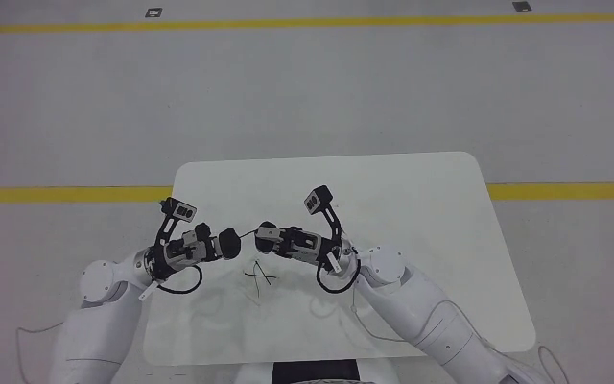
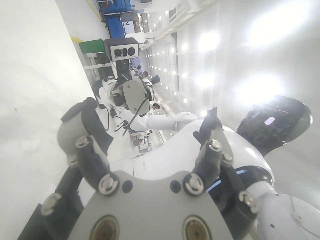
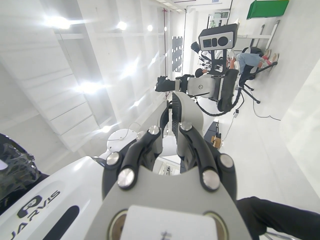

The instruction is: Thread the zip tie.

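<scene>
Right wrist view shows the right gripper [image 3: 171,103] with its two fingers [image 3: 178,108] pressed almost flat together, leaving only a sliver between the ribbed pads. What sits in that sliver cannot be made out from this angle. The top view tells more. Above the table [image 1: 422,192], over the left part of its near half, a thin black zip tie [image 1: 248,232] juts from the tip of the right gripper, which is pinching one end of it. The zip tie is held in the air over the table rather than lying on it, and it points toward the left gripper [image 1: 230,242]. Its free end is just beside that gripper's tip; whether it touches a finger cannot be told.

The left gripper is spread wide. In the left wrist view its fingers [image 2: 87,123] stand far apart, and the right gripper faces it through the gap between them. Both grippers hang above the table, tip to tip and close together.

On the table top, below the space between the two tips and slightly nearer the table's near edge, a few loose ties [image 1: 260,276] lie crossed over one another. They are black and thin like the held one.

A yellow floor stripe [image 1: 86,194] runs out from under the table on both sides, level with its far half.
</scene>
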`<state>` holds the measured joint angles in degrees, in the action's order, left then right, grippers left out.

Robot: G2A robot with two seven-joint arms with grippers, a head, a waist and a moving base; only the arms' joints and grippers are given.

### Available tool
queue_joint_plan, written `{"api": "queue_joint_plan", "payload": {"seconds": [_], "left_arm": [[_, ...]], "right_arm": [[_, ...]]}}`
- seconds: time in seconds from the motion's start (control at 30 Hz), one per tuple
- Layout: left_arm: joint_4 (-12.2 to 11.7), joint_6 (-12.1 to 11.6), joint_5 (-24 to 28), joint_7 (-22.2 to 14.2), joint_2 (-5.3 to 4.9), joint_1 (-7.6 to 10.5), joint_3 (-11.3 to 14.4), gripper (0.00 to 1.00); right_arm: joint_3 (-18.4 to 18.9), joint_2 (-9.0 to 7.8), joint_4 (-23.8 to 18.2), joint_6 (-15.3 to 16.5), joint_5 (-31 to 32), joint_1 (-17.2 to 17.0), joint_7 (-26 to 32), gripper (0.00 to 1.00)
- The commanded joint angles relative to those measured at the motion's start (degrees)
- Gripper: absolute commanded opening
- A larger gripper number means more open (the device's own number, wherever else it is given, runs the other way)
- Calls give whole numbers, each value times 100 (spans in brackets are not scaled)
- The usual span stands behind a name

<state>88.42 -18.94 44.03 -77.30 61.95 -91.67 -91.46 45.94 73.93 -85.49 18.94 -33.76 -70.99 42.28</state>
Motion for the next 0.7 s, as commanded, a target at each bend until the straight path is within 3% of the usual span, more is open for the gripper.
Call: {"api": "queue_joint_plan", "payload": {"seconds": [0.0,0.5,0.67], "left_arm": [[0,-1,0,0,0,0,0,100],[7,15,-6,25,1,2,10,100],[172,227,420,-234,-41,23,284,100]], "right_arm": [[0,0,0,-1,1,0,0,0],[22,0,-82,-31,47,-59,-96,0],[66,12,-104,35,-68,-146,-81,0]]}}
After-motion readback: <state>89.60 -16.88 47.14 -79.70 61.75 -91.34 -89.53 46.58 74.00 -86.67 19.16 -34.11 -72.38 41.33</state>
